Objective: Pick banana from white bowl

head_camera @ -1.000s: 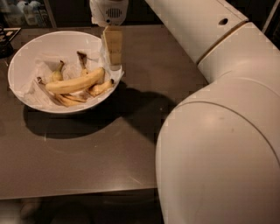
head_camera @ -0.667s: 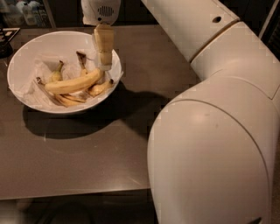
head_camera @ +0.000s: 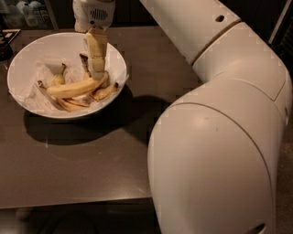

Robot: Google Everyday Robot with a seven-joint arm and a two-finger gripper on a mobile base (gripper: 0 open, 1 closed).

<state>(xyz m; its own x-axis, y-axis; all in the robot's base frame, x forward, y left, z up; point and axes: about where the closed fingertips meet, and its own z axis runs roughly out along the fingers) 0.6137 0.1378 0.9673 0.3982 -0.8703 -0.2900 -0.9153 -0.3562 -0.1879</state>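
Reaching down from the top edge of the view, the gripper (head_camera: 97,72) hangs above the bowl (head_camera: 27,48), its pale yellow tip over the right half and in line with the thick right end of the banana (head_camera: 73,88); the tip is still well above the fruit. How far the gripper is open, and whether it has hold of anything, I cannot tell from this angle. The banana lies in the bowl, on its side across the middle, gently curved, its left end toward the left wall and its right end under the gripper. It rests on crumpled white paper (head_camera: 39,75) that lines the bowl. Around it lie smaller pieces: a thin small banana (head_camera: 58,77) just behind its left part, stem up; another short one (head_camera: 106,91) just beside its right end, near the front-right rim; and narrow peels (head_camera: 68,104) with brown ends just in front of it, toward the near wall. A dark-tipped piece (head_camera: 84,61) stands behind the gripper's tip, partly hidden by it. The bowl sits on a dark table (head_camera: 91,160), toward its far left corner. The arm (head_camera: 219,137), white and bulky, fills the right side of the view, running from the lower right up to the top and over to the white wrist housing (head_camera: 94,13) above the bowl's far rim.
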